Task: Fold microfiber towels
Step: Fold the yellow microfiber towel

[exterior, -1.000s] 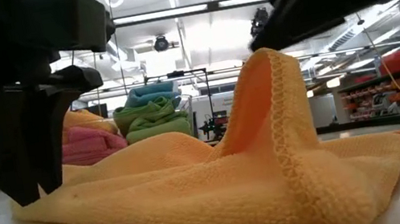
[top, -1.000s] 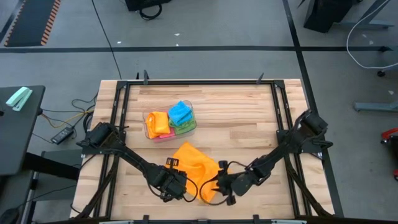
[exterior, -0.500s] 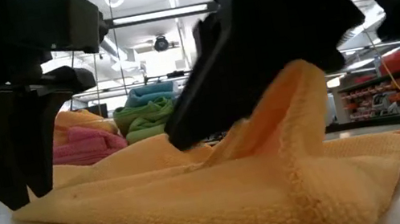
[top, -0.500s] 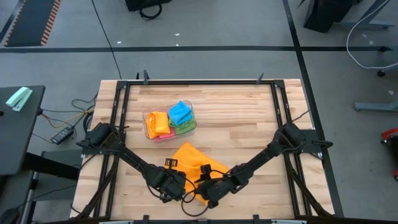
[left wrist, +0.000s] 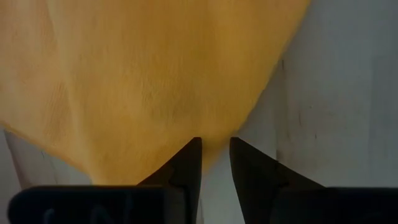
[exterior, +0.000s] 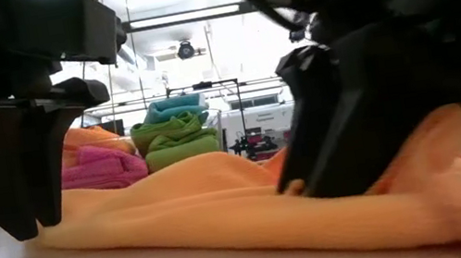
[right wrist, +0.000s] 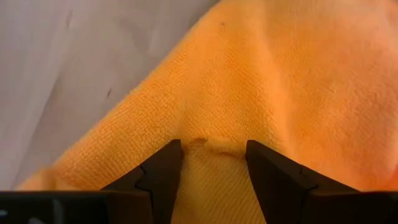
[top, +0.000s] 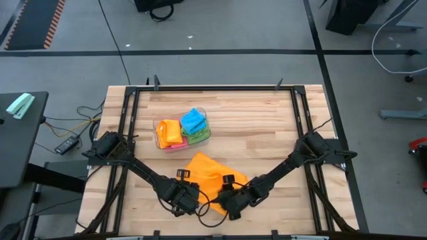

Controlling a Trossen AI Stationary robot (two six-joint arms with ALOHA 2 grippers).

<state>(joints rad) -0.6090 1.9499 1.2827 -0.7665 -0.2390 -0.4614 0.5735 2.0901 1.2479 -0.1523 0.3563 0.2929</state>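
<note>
Orange towel (top: pixel 208 175): wrist views alone show both jaws part open over it.

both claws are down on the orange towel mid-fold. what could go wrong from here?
1. The left claw is part open over only the thin edge of the orange towel; that corner could slip out as it closes.
2. The right claw is open over a bunched fold; gripping here may leave a lumpy, uneven fold.
3. Both claws sit close together at the table's near edge and might collide.

Grey floor (top: pixel 220 27), black side table (top: pixel 20 137), possibly ceiling strip lights (exterior: pixel 183 15).
</note>
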